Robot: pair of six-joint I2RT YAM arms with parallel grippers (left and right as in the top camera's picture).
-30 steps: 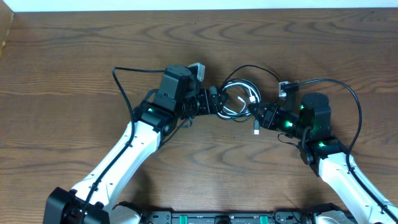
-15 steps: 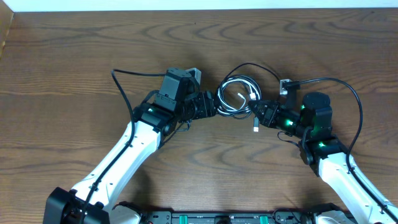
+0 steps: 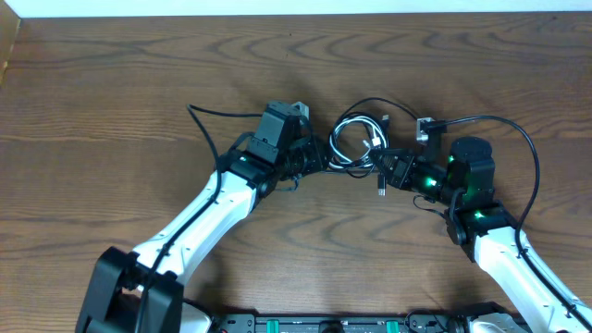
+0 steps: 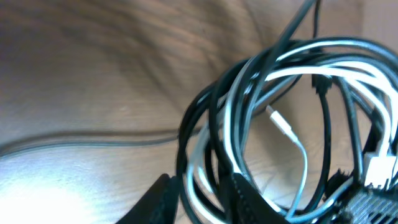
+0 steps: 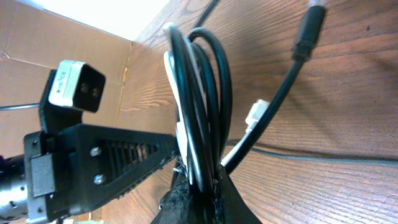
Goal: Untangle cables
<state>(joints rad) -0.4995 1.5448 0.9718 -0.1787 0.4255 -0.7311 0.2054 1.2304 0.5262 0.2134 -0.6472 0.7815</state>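
Black and white cables [image 3: 339, 146] hang wound into one coil above the wooden worktop [image 3: 139, 92], a little toward one o'clock from its middle. The left claw [image 3: 324, 159] is pinched narrow on strands at the coil's eight o'clock edge. The right claw [image 3: 380, 166] is clamped tight on the bundle at four o'clock. Holding opposite sides probably lets the arms draw the loops apart. A black plug end [image 3: 381, 191] hangs free at the coil's five o'clock and looks the easiest to work loose.
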